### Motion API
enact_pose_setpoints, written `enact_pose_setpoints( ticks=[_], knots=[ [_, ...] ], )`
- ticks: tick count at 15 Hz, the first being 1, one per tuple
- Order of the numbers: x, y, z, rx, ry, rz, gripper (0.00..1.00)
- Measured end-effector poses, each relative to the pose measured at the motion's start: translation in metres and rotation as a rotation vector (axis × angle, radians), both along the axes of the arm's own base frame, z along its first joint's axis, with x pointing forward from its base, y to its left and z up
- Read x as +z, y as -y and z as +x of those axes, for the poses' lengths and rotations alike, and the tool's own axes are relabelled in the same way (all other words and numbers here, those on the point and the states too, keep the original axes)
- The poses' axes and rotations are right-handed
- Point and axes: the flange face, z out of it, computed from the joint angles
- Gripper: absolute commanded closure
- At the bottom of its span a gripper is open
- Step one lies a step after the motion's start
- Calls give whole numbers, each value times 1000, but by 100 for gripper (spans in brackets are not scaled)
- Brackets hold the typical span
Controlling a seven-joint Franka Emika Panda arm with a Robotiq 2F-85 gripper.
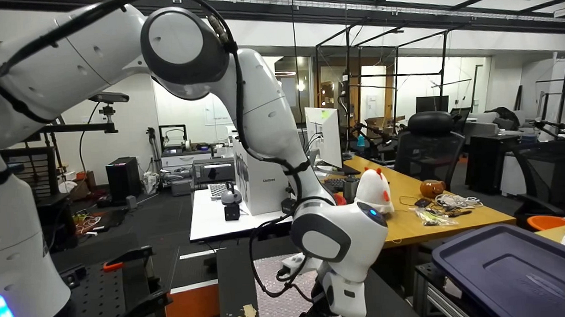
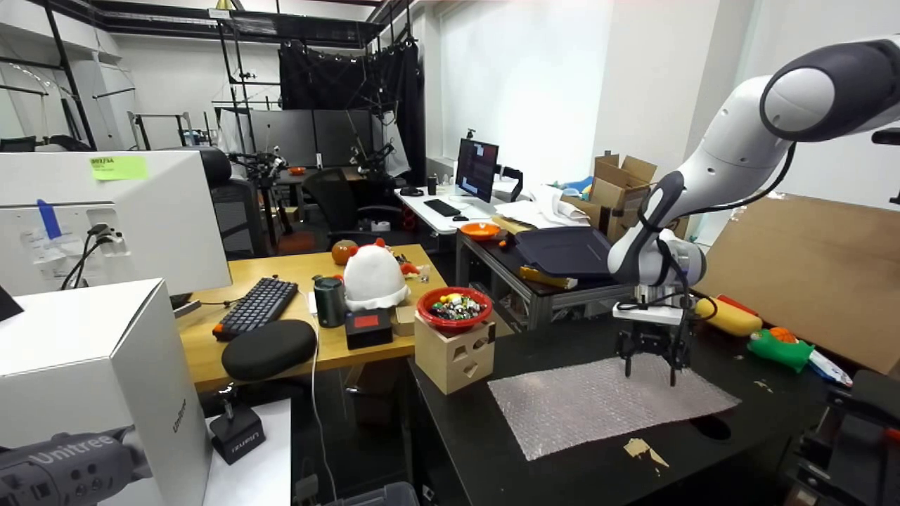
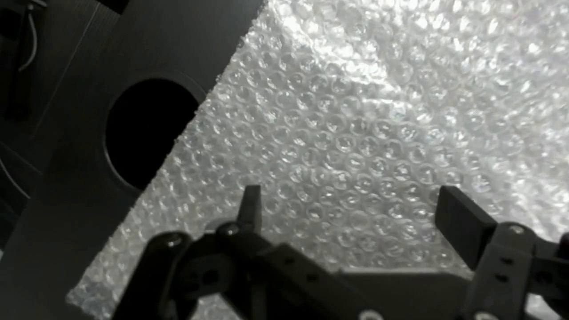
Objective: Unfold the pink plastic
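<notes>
See fingers [image 3: 464, 226] spread wide over the pink plastic [image 2: 583, 407]; cannot tell whether touching it. Find it laid out flat, bubbled, lightly rippled, on the black table [image 2: 534, 481], overlapping a round hole [image 3: 142, 133] along one long edge. Note a torn tan scrap [image 2: 638, 447] near that edge and, by one end, a wooden box [image 2: 450, 362] topped with a red bowl [image 2: 455, 326] of small mixed pieces [image 2: 457, 307]. Beyond, pick out a dark blue lid [image 2: 566, 251]; farther off, a lit monitor [image 2: 477, 169] on a white table [image 2: 437, 222].
</notes>
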Motion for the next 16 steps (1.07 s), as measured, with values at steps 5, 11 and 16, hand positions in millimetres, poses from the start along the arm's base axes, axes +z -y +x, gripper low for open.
enact_pose_setpoints(
  ticks=[5,11,16],
  knots=[
    [-16,3,-20,-261,25,-31,0],
    [-12,7,-18,-534,122,-161,0],
    [-4,9,-23,-687,179,-354,0]
  ],
)
